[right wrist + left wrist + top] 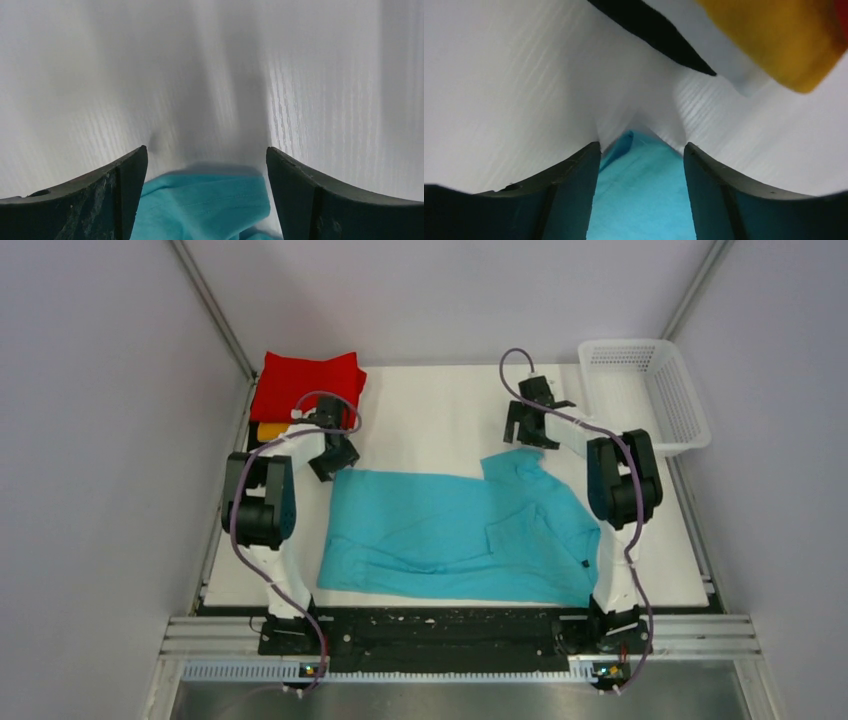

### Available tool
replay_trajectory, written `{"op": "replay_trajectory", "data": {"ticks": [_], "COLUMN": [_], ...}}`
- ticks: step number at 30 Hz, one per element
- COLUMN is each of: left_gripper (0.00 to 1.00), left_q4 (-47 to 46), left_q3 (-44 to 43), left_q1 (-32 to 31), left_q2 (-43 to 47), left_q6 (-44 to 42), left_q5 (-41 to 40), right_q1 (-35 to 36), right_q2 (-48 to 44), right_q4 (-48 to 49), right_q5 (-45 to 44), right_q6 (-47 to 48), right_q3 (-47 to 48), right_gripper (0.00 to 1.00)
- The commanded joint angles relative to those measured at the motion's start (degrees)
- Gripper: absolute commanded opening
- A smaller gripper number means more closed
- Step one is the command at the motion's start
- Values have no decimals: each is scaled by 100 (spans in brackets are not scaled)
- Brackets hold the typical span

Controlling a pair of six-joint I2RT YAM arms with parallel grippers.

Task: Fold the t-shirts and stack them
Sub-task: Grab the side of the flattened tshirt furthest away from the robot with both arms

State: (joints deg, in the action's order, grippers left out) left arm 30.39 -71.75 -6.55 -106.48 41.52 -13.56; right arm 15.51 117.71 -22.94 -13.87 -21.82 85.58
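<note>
The turquoise tee [455, 535] lies spread on the white table, partly folded along its near edge. My left gripper [333, 462] is open just above its far left corner, and the cloth [641, 195] shows between the fingers [574, 195]. My right gripper [527, 430] is open over the far right sleeve [205, 205], above the cloth. A folded red shirt [305, 385] tops a stack at the far left, with an orange one [270, 430] under it. The orange [784, 40] and black [654, 30] shirts show in the left wrist view.
A white plastic mesh basket [650, 390] stands at the far right corner. Grey walls close in both sides. The white table [430, 420] runs to the back wall, and a metal rail [460, 635] crosses the near edge.
</note>
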Motion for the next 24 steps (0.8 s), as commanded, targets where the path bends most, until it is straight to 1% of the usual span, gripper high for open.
{"op": "replay_trajectory", "data": {"ticks": [1,2,5,8,11,12,13,14,16,17,19,20,21,24], "left_gripper": [65,64,50,22,8,0,0,0,0,0,0,0,0,0], "left_q4": [230,225,202,271,230,208,185,133,45,23,-18,-35,-41,-101], "left_q3": [-707,-744,-788,-690,-391,-298,-214,-133,-7,12,17,23,39,228], "left_q1": [48,47,48,44,40,39,39,42,40,41,39,39,39,31], "left_q2": [-586,-682,-859,-850,-579,-484,-396,-264,-98,-9,169,270,364,694], "left_q6": [-118,-119,-110,-126,-120,-129,-153,-191,-240,-259,-315,-333,-353,-372], "left_q5": [145,159,390,534,456,437,423,413,436,464,528,548,552,582], "right_q1": [-2,1,-2,2,-3,1,0,-2,-1,2,-3,-4,4,22], "right_q2": [262,294,335,299,130,53,-23,-103,-250,-303,-393,-468,-558,-912], "right_q4": [-153,-158,-145,-123,-91,-58,-1,64,218,278,309,332,345,380], "right_q5": [-146,-129,-26,169,323,385,442,510,614,644,792,884,954,1061], "right_q6": [83,84,70,96,78,71,65,69,96,126,270,320,360,446], "right_q3": [328,318,224,147,-20,-106,-204,-312,-477,-508,-492,-476,-470,-626], "right_gripper": [85,84,82,74,71,69,64,56,33,23,8,3,0,0]}}
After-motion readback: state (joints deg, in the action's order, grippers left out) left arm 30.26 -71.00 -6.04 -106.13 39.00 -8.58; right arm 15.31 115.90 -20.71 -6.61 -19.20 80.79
